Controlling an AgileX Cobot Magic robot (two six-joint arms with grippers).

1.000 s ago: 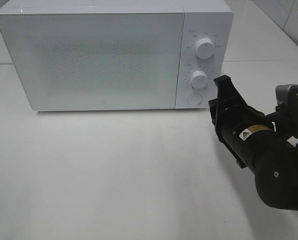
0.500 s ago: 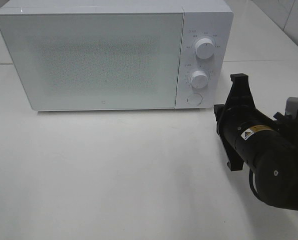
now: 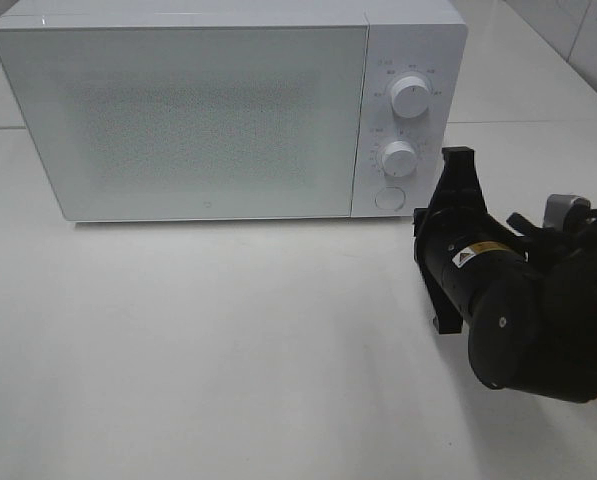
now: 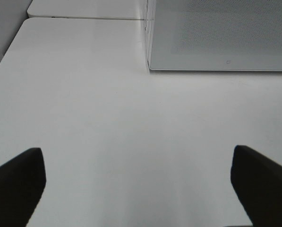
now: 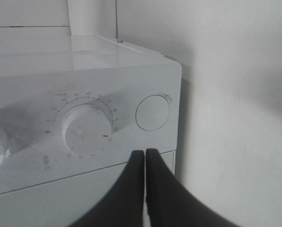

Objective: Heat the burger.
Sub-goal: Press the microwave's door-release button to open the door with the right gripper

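Observation:
The burger is out of view; no frame shows it. The white microwave (image 3: 198,110) stands at the back of the table with its door closed. My right gripper (image 3: 456,158) is shut and empty, just right of the control panel. In the right wrist view its closed tips (image 5: 144,155) sit below the round button (image 5: 153,112) and beside the lower dial (image 5: 85,130). My left gripper (image 4: 138,189) is open and empty above bare table, in front of the microwave's left corner (image 4: 150,66).
The panel carries an upper dial (image 3: 410,96), a lower dial (image 3: 399,158) and a round button (image 3: 389,198). The white table (image 3: 228,340) spreads in front of the microwave. Its left edge (image 4: 8,52) shows in the left wrist view.
My right gripper swung right, away from the panel, then came back left towards it, and the wrist rolled. The microwave stayed closed.

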